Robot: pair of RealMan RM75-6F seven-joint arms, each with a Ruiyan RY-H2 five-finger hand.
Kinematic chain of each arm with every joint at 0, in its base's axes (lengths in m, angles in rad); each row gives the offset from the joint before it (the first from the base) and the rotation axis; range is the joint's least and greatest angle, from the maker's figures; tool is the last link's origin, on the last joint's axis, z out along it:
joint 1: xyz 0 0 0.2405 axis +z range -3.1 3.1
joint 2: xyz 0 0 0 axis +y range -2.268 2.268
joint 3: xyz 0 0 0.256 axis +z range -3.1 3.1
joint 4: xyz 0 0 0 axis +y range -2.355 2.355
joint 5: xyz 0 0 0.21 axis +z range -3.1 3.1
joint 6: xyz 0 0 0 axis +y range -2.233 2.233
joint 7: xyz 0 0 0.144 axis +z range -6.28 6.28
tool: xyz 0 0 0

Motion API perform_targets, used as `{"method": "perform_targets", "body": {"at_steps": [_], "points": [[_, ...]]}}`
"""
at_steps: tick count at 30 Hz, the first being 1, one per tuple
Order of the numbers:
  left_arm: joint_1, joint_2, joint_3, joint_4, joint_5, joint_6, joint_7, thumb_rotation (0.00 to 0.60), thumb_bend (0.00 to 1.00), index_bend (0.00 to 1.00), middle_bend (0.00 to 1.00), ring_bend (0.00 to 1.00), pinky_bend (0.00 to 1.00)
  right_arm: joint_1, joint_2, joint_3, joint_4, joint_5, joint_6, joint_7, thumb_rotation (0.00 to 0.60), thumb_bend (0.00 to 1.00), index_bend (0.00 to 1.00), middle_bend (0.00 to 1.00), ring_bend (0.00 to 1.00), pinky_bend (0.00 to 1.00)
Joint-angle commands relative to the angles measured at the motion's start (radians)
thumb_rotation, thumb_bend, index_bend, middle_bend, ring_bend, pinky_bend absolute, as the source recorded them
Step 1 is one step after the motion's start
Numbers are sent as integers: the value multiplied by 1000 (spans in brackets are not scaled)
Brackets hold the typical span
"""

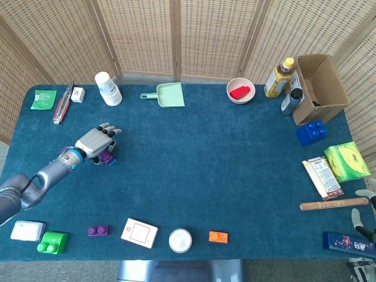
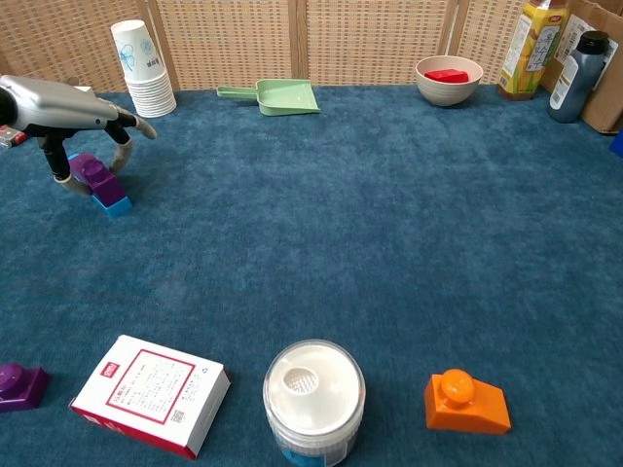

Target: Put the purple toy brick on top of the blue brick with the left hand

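Observation:
My left hand hovers at the table's left side, fingers curved down around the purple toy brick. Thumb and a finger sit on either side of the brick and seem to pinch it. The purple brick lies tilted on the small blue brick, which peeks out at its lower right. In the head view my right hand shows only partly at the lower right edge, off the table, fingers apart and holding nothing.
A cup stack and a green dustpan stand behind the left hand. Along the front are a second purple brick, a white card box, a white jar and an orange brick. A large blue block sits far right.

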Motion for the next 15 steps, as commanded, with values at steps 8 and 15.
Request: {"method": "perform_targets", "body": {"at_steps": [8, 15], "points": [[4, 1, -1, 0, -2, 0, 4, 600, 316, 581, 54, 0, 0, -2, 0, 0, 1, 1, 1, 2, 600, 388, 348, 192, 43, 190], [4, 15, -11, -19, -12, 1, 2, 600, 318, 389, 21, 0, 0, -2, -2, 0, 5, 2, 0, 7, 600, 388, 340, 192, 42, 190]]}}
